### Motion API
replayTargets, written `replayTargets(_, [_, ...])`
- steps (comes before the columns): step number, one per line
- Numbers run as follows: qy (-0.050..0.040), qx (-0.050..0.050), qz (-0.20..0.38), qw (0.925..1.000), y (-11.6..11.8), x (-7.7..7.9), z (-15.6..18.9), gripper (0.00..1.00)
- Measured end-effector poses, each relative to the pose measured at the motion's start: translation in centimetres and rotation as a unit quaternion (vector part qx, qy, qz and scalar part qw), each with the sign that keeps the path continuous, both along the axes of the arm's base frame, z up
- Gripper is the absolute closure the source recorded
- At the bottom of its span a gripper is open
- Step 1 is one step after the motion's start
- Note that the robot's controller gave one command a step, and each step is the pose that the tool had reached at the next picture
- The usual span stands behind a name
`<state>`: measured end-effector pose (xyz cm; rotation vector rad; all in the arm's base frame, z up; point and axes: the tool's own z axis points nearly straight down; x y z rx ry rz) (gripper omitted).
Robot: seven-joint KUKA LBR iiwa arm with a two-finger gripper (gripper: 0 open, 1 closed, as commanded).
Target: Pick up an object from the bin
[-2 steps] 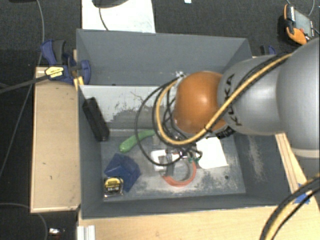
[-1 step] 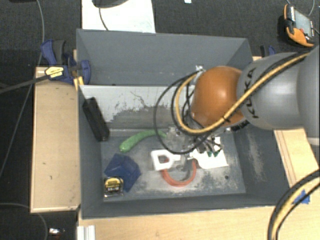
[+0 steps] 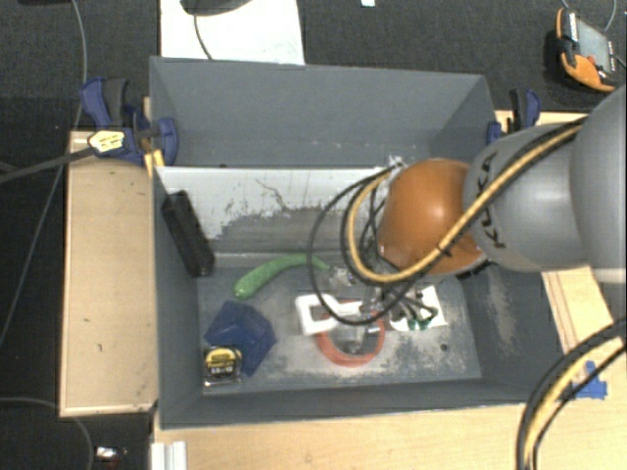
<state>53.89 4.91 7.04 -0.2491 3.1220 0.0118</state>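
1. Several small things lie on the floor of the grey bin (image 3: 460,116), most of them toward its near side.
2. You see the arm (image 3: 549,204) extend in from the right, with its orange cover (image 3: 426,213) and looped cables (image 3: 358,233) above the middle of the bin. The jaws hang low over the near middle of the floor.
3. Directly under the jaws lies a red ring (image 3: 345,357), flat on the floor. A white flat piece (image 3: 315,313) sits at its far left edge, touching or overlapping it.
4. You cannot tell whether the jaws are spread or pressed together, because the wrist and cables cover them. Nor can you tell whether they touch the ring.
5. Just right of the jaws lies a white-and-green piece (image 3: 429,313), partly under the cables.
6. A green curved thing (image 3: 266,275) lies on the floor to the left of the jaws and farther back, apart from them.
7. In the near left corner you have a blue block (image 3: 243,329), and a yellow-and-black tape measure (image 3: 221,362) touches its near edge.
8. A black bar (image 3: 187,233) rests along the left wall, well apart from the jaws.
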Motion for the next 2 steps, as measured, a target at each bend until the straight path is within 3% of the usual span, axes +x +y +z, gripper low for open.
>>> replayTargets(1, [-0.0003, -0.002, 0.022, 0.9998, -1.70, -0.31, 0.00, 1.00])
replayTargets(2, [-0.0003, -0.002, 0.022, 0.9998, -1.70, -0.31, 0.00, 1.00])
